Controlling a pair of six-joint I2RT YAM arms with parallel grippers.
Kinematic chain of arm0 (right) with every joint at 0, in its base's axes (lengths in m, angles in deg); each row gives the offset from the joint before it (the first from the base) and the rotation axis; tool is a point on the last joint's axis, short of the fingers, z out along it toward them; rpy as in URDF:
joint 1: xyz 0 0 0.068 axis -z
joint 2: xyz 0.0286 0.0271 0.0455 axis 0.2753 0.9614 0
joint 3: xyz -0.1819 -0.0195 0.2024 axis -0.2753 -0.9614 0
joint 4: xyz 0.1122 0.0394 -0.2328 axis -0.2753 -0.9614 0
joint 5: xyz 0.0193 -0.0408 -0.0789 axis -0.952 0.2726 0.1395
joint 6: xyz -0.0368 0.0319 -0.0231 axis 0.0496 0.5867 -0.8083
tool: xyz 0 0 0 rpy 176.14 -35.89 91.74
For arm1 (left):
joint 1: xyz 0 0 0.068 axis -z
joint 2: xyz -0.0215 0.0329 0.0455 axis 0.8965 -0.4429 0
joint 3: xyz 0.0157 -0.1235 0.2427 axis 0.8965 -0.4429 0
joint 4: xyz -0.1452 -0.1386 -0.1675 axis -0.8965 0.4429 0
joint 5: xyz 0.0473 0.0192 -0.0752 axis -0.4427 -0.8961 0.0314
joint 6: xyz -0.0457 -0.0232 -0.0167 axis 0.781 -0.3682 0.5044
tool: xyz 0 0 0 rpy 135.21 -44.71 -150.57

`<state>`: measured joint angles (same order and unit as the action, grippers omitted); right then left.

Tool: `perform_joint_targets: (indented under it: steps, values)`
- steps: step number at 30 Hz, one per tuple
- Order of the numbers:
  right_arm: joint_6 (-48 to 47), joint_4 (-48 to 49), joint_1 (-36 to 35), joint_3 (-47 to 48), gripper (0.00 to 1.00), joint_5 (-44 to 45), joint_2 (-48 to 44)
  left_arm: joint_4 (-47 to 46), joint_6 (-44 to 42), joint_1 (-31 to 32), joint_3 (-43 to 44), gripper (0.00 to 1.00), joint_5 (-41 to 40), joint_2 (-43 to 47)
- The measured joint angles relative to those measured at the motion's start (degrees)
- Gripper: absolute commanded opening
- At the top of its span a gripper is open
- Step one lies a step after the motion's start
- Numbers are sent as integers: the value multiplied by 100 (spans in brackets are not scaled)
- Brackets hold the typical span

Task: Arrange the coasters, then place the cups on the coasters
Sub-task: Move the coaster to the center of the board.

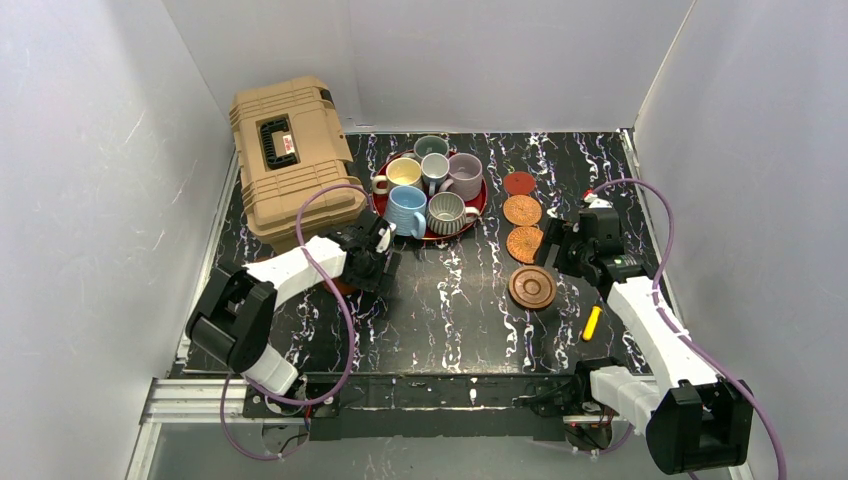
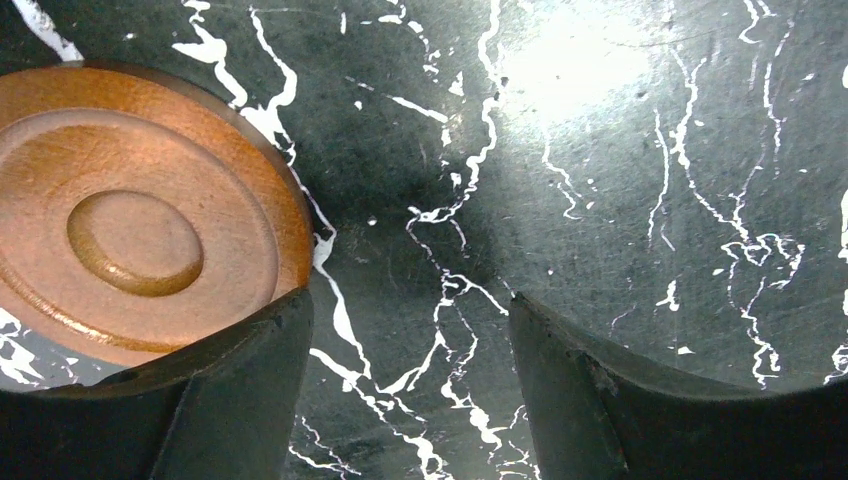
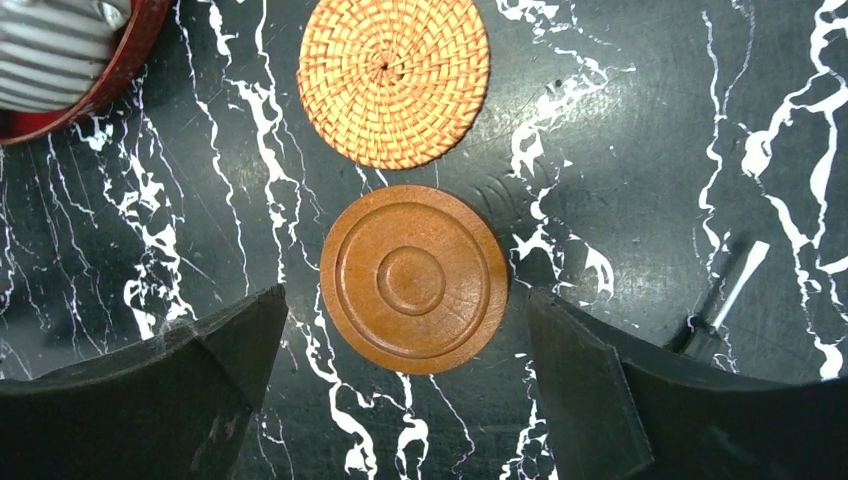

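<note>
Left gripper: I see its jaws standing apart with only bare marble-patterned table between them; nothing is held.
Left wood coaster: dark brown with rings, flat on the table, off to the side of the left gripper's gap. 1 fingertip overlaps its edge, and I cannot tell whether they touch.
Right gripper: jaws wide, holding nothing.
Right wood coaster: flat on the table between the right gripper's 2 fingers and apart from both.
Coaster row: in the top view I count 4 in a line on the right half of the table: the pinkish-red coaster farthest from the arms, then 2 orange woven coasters, then the right wood coaster nearest the arms.
Cups: all 6 stand on the red tray at the back centre: the cream-yellow mug, grey-green mug, small white mug, lilac mug, light blue ribbed mug and grey ribbed mug. No cup is on a coaster.
Other: a tan hard case sits left of the tray; a yellow-handled tool lies by the right arm.
</note>
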<state>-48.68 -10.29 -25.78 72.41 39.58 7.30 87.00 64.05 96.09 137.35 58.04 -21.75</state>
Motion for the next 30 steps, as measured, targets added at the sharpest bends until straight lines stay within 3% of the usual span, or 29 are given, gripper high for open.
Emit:
perform_joint_targets:
  steps: [4,15,21,30]
  values:
    - [33,-4,0,-157,98,-166,0,-7,7,0,22,68,170,-55]
    - [105,-306,-68,-424,84,-448,11,-105,35,11,0,70,339,280]
    - [225,-306,-632,-424,78,-168,136,-238,-7,11,2,72,59,719]
    - [433,-271,-1419,-382,75,525,647,-76,-55,11,175,72,-256,175]
